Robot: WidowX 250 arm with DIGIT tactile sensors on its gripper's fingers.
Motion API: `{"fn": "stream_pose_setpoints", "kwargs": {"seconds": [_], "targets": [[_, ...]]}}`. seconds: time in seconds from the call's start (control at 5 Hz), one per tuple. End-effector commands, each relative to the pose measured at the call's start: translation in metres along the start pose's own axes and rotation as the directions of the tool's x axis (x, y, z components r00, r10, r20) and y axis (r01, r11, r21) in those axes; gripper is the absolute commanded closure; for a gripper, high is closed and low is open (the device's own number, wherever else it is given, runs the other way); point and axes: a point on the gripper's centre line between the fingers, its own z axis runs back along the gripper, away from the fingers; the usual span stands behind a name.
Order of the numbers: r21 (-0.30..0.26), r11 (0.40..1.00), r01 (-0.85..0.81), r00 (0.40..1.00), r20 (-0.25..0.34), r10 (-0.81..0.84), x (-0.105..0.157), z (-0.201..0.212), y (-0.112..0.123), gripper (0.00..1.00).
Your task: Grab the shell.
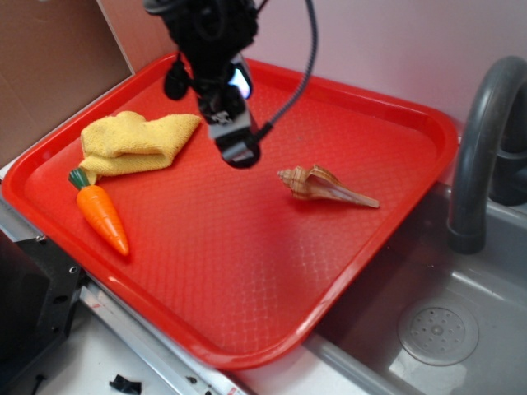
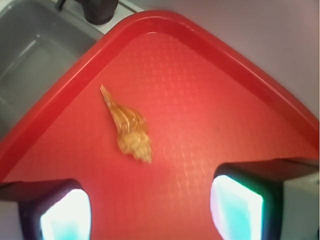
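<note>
From my remote seat I saw the claw (image 1: 237, 144) hanging above the red tray (image 1: 247, 288), its two fingers (image 2: 235, 207) spread wide apart with nothing between them. In the wrist view the bare tray floor showed between the finger pads. The shell (image 1: 323, 185) lay flat on the tray, at about four o'clock from the claw in the exterior view and clearly apart from it. Its whorled end pointed toward the claw and its thin tail ran off toward the tray's right rim. In the wrist view the shell (image 2: 128, 127) sat ahead of the fingers, nearer the left one, with its tail aimed at eleven o'clock. A folded yellow cloth (image 1: 136, 141) rested at about nine o'clock from the claw, and an orange toy carrot (image 1: 103, 216) lay just below the cloth, its green top touching the cloth's edge. A grey sink (image 1: 436, 329) with a dark faucet (image 1: 482, 140) stood off the tray's right side.
</note>
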Motion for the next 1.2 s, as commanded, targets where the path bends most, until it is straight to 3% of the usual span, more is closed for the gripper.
{"fn": "stream_pose_setpoints", "kwargs": {"seconds": [0.0, 0.2, 0.4, 0.6, 0.8, 1.0], "targets": [[-0.032, 0.990, 0.136, 0.990, -0.020, -0.137, 0.028, -0.034, -0.021, 0.00], [-0.016, 0.992, 0.128, 0.986, -0.102, -0.129, 0.029, -0.059, -0.020, 0.00], [0.022, 0.994, 0.104, 0.984, -0.146, -0.100, 0.027, -0.067, -0.018, 0.00], [0.044, 0.997, 0.070, 0.984, -0.170, -0.062, 0.024, -0.073, -0.015, 0.18], [0.049, 0.996, 0.076, 0.983, -0.173, -0.066, 0.024, -0.073, -0.017, 1.00], [0.051, 0.998, 0.027, 0.985, -0.173, -0.018, 0.023, -0.059, -0.016, 1.00]]}}
